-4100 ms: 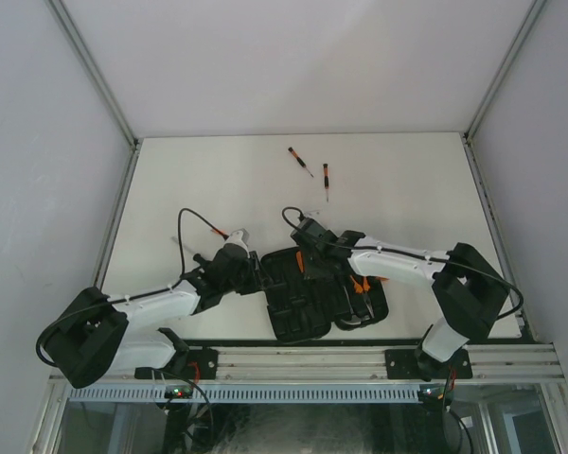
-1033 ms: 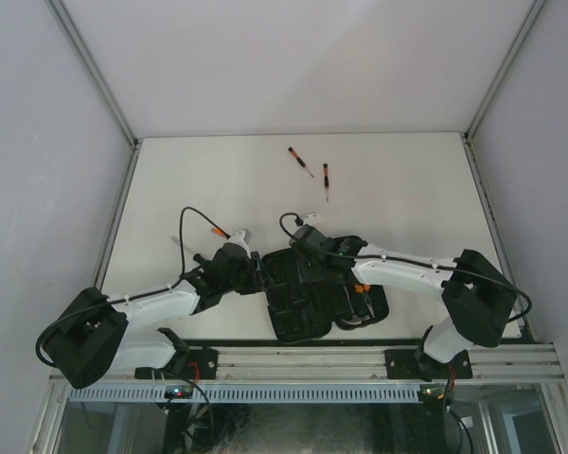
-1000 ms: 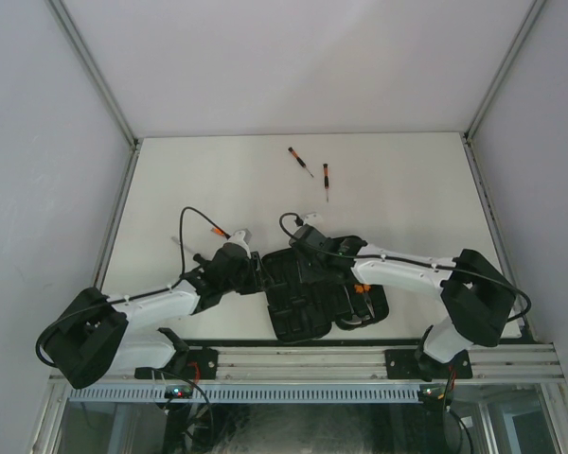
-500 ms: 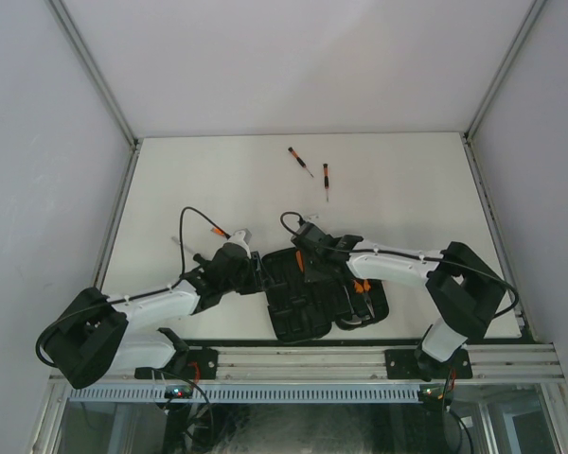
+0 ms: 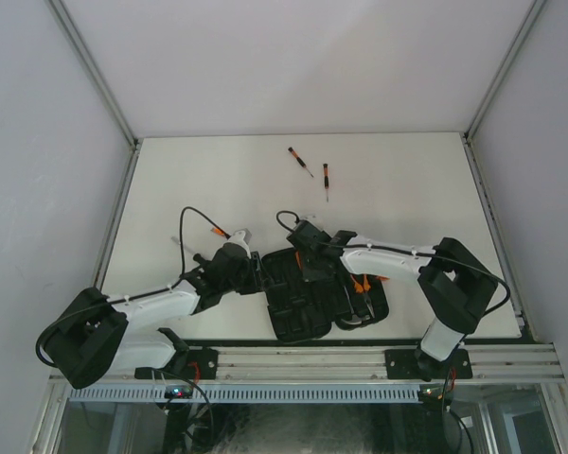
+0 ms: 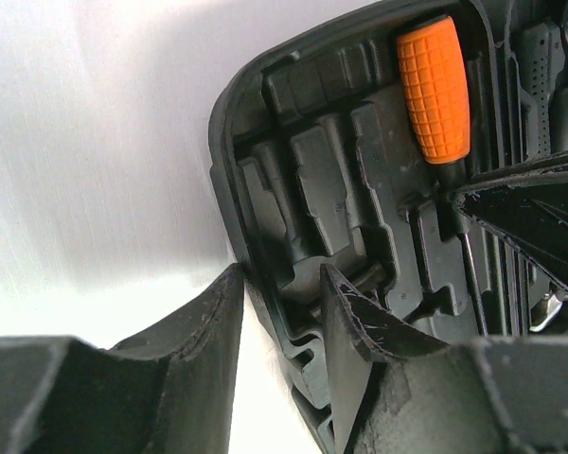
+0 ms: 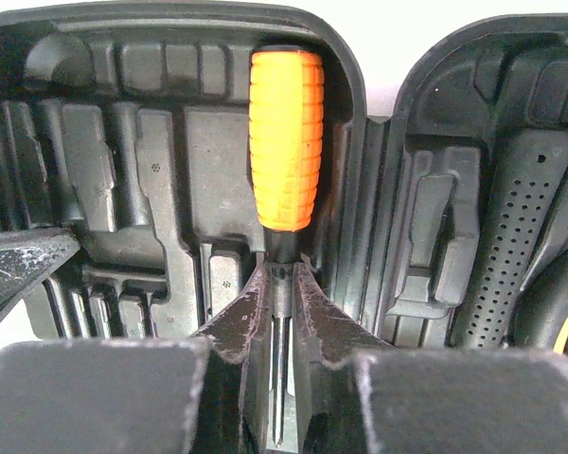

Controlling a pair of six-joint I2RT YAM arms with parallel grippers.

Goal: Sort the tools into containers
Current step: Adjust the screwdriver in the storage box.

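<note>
Orange-handled screwdriver [image 7: 285, 142]: shaft pinched by right hand [image 7: 282, 276], seating it in tool case [image 7: 123, 170] slot; left hand [image 6: 279, 276] straddles rim, steadying it

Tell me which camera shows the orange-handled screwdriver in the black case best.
The right wrist view: the screwdriver fills the middle, lying in the case, its shaft between the fingers of the right gripper. The left wrist view catches it near an edge, partly hidden. The top view shows only an orange speck.
</note>
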